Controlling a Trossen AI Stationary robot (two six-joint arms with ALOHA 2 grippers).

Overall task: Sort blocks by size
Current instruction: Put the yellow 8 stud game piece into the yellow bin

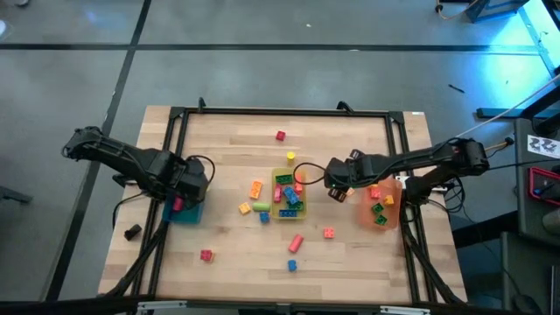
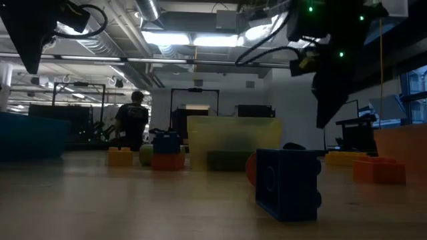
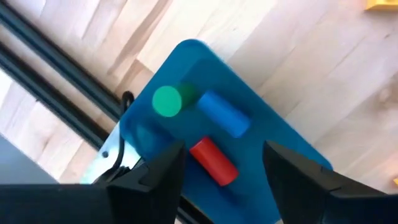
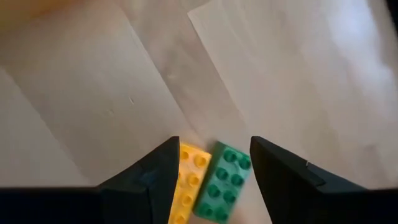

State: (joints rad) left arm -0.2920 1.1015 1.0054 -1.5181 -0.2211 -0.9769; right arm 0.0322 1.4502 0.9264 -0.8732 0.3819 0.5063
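Right pincer (image 4: 210,171) spread above green brick (image 4: 222,183), beside yellow brick (image 4: 186,183).
Descend straight, straddle green only, pinch its long sides. Left pincer (image 3: 219,165) spread over blue bin (image 3: 261,134); loose blocks (image 1: 284,197) mid-counter.

The blue bin (image 3: 249,134) held a green cylinder (image 3: 166,101), a blue one (image 3: 222,114) and a red one (image 3: 212,162); a yellow brick (image 4: 186,180) lay beside a green brick (image 4: 224,180); the table (image 4: 93,93) was pale wood.
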